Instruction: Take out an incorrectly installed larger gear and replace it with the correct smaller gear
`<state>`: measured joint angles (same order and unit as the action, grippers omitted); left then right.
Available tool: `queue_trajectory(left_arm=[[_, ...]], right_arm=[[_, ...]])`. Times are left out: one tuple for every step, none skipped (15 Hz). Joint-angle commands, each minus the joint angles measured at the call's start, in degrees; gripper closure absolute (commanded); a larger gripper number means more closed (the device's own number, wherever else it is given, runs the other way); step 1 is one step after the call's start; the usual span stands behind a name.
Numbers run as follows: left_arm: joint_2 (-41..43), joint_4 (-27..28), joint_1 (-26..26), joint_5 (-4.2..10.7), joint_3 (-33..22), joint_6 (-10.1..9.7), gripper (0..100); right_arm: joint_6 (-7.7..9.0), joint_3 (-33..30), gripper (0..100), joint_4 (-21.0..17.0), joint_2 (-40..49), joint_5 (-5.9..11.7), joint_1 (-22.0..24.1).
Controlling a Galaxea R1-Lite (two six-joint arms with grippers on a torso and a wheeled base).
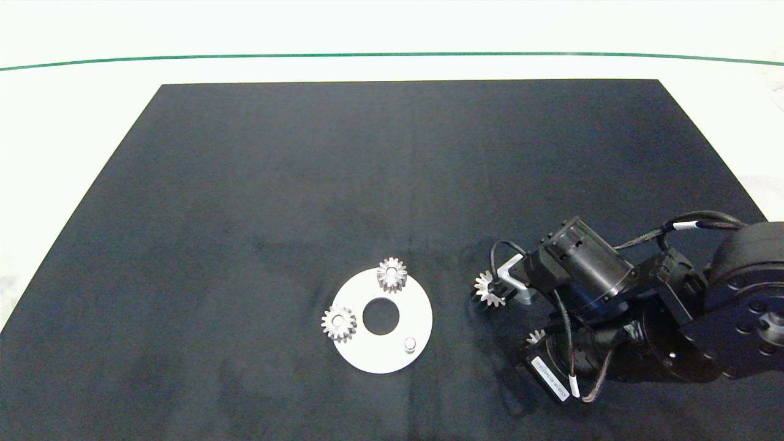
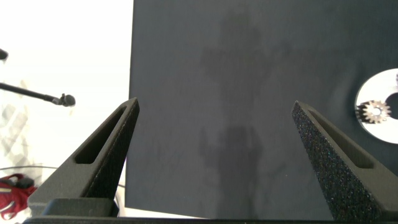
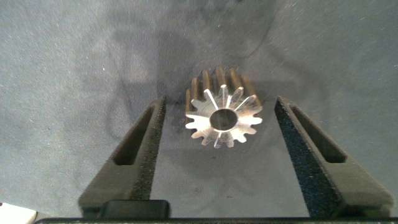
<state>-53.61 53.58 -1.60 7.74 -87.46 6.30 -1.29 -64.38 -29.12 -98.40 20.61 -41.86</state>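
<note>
Straddling larger gear (image 3: 222,117) w/ gaps both sides, right pincer (image 3: 217,134), mat's (image 1: 306,184) right part.

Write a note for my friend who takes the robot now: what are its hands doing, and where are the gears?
Right gripper: open, its jaws either side of the larger gear, which lies on the black mat right of the white disc.
Left gripper: open, idle over bare mat left of the disc.
Done: larger gear is off the disc; one peg stands bare.
Left: put the smaller gear, half hidden under the right arm, on that peg. Two small gears already sit on the disc.
</note>
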Motion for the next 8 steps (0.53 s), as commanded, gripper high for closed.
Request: queue_trajectory(left_arm=[[0.1, 0.3, 0.2, 0.08, 0.0, 0.03, 0], [0.1, 0.3, 0.2, 0.08, 0.0, 0.03, 0], [0.1, 0.3, 0.2, 0.08, 0.0, 0.03, 0], [0.1, 0.3, 0.2, 0.08, 0.0, 0.03, 0], [0.1, 0.3, 0.2, 0.08, 0.0, 0.03, 0], [0.2, 0.3, 0.2, 0.08, 0.0, 0.03, 0], [0.2, 0.3, 0.2, 0.08, -0.1, 0.03, 0], [0.2, 0.3, 0.2, 0.08, -0.1, 0.03, 0]], right_arm=[[0.06, 0.1, 38, -0.1, -0.4, 0.13, -0.1], [-0.03, 0.1, 39, -0.1, -0.4, 0.13, -0.1], [-0.03, 0.1, 41, -0.1, -0.3, 0.13, 0.0], [-0.03, 0.1, 44, -0.1, -0.3, 0.13, 0.0], [0.06, 0.1, 45, -0.1, -0.3, 0.13, 0.0], [-0.03, 0.1, 47, -0.1, -0.3, 0.13, 0.0], [-0.03, 0.1, 50, -0.1, -0.4, 0.04, -0.1], [-0.03, 0.1, 51, -0.1, -0.4, 0.04, -0.1]])
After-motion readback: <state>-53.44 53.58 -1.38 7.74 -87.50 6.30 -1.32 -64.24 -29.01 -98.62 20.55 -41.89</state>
